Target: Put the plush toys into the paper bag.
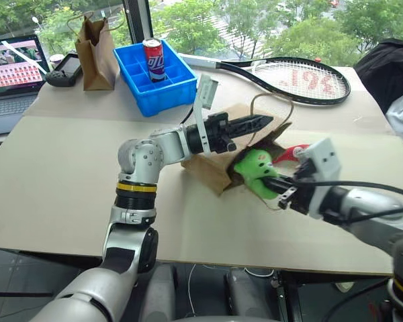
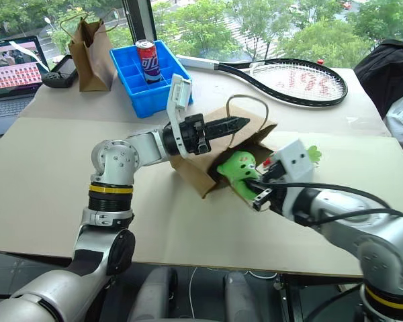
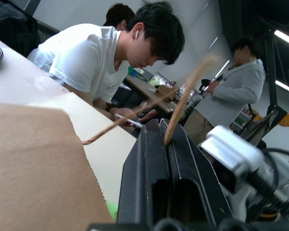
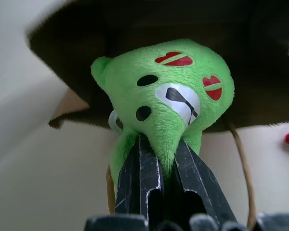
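The right pincer (image 4: 164,159) is clamping the lime-green plush toy (image 4: 168,91) at the paper bag (image 1: 211,168) mouth. The left pincer (image 3: 166,139) is pinching the bag's cord handle (image 3: 183,101). The red plush toy (image 1: 292,152) is lying half hidden behind the right pincer.

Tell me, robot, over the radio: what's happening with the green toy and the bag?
Right gripper shut on green plush toy, at paper bag mouth. Left gripper shut on bag's cord handle, holding it open. Red plush toy waiting on table. Nothing blocking.
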Controlling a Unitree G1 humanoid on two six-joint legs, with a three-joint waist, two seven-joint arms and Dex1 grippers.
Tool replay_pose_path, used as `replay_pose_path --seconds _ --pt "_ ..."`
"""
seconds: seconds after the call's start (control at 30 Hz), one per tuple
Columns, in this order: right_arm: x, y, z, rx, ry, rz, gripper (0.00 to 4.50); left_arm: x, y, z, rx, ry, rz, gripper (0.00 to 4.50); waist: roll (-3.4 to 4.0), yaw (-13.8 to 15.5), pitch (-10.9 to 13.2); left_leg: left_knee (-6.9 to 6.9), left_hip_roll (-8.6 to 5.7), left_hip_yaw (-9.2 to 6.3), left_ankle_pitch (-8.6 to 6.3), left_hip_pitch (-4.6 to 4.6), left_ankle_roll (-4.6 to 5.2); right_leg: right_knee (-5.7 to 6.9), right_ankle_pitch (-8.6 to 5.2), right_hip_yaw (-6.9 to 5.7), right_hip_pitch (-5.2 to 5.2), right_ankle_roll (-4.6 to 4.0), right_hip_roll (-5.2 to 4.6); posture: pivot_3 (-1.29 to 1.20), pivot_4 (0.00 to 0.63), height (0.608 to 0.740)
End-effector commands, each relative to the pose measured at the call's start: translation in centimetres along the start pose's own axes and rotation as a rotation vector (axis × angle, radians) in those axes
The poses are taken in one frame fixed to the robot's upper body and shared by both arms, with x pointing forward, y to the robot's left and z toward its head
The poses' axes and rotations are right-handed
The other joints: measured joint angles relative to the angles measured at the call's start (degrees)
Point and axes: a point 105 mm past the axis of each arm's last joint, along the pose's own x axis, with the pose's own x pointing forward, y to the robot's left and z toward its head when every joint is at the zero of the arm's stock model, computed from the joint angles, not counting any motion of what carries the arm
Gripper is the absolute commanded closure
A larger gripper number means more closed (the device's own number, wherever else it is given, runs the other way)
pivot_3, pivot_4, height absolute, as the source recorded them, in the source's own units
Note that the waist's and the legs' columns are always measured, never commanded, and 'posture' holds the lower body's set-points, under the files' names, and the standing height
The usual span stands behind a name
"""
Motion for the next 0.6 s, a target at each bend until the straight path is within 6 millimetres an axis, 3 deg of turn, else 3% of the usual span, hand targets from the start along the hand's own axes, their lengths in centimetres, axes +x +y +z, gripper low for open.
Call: replay_pose_path --seconds 0.03,0.17,0.3,0.33,0.4,0.5,0.53,0.6 --pt "0.9 -0.4 0.4 -0.020 -0.047 -0.042 4.48 0.6 -2.3 1.3 0.041 -0.017 -0.075 4.50 0.00 0.08 0.00 0.00 0.00 0.00 0.00 0.00 0.00 0.00 0.00 0.00 0.01 0.00 0.00 0.00 0.150 0.658" --pt "2.3 -0.3 -0.1 -0.046 -0.024 -0.040 4.48 0.6 -2.5 1.4 0.045 -0.010 -0.081 4.50 0.00 0.02 0.00 -0.01 0.00 0.00 0.01 0.01 -0.01 0.00 0.00 0.00 0.00 -0.01 0.00 0.00 0.150 0.658" --pt "5.1 -0.2 0.5 -0.097 -0.027 -0.034 4.48 0.6 -2.9 1.1 0.035 0.000 -0.098 4.50 0.00 -0.39 0.00 -0.01 0.00 0.00 0.03 0.02 -0.05 0.01 0.01 0.00 -0.01 -0.02 0.01 0.00 0.150 0.658" --pt "5.9 -0.3 1.0 -0.079 -0.060 -0.037 4.48 0.6 -2.9 0.9 0.035 0.006 -0.100 4.50 0.00 -0.45 0.00 -0.02 0.00 -0.01 0.04 0.04 -0.06 0.01 0.02 0.00 -0.02 -0.04 0.02 0.00 0.150 0.658" --pt "7.8 -0.5 2.0 0.143 -0.184 -0.030 4.48 0.6 -3.0 0.6 0.029 0.011 -0.103 4.50 -0.03 -0.81 0.00 -0.08 0.01 -0.01 0.08 0.08 -0.10 0.04 0.03 0.00 -0.02 -0.05 0.03 0.00 0.150 0.658" --pt "10.0 -0.7 -0.9 0.237 -0.113 -0.042 4.48 0.6 -3.1 0.3 0.024 0.011 -0.102 4.50 0.00 -0.80 0.00 -0.20 0.00 -0.05 0.15 0.11 -0.15 0.10 0.03 -0.03 -0.02 -0.05 0.03 0.00 0.150 0.658" --pt "10.4 -0.7 -0.9 0.325 -0.150 -0.041 4.48 0.5 -3.0 0.2 0.027 0.013 -0.097 4.50 -0.01 -0.65 0.00 -0.20 -0.03 -0.06 0.15 0.08 -0.15 0.11 0.03 -0.02 -0.01 -0.05 0.02 0.00 0.150 0.658" --pt "10.9 -0.7 -1.4 0.306 -0.133 -0.062 4.48 0.4 -3.0 0.0 0.035 0.016 -0.087 4.50 0.00 -0.70 0.00 -0.20 -0.04 -0.07 0.20 0.04 -0.24 0.09 0.03 -0.01 -0.01 -0.04 0.02 0.00 0.150 0.658"
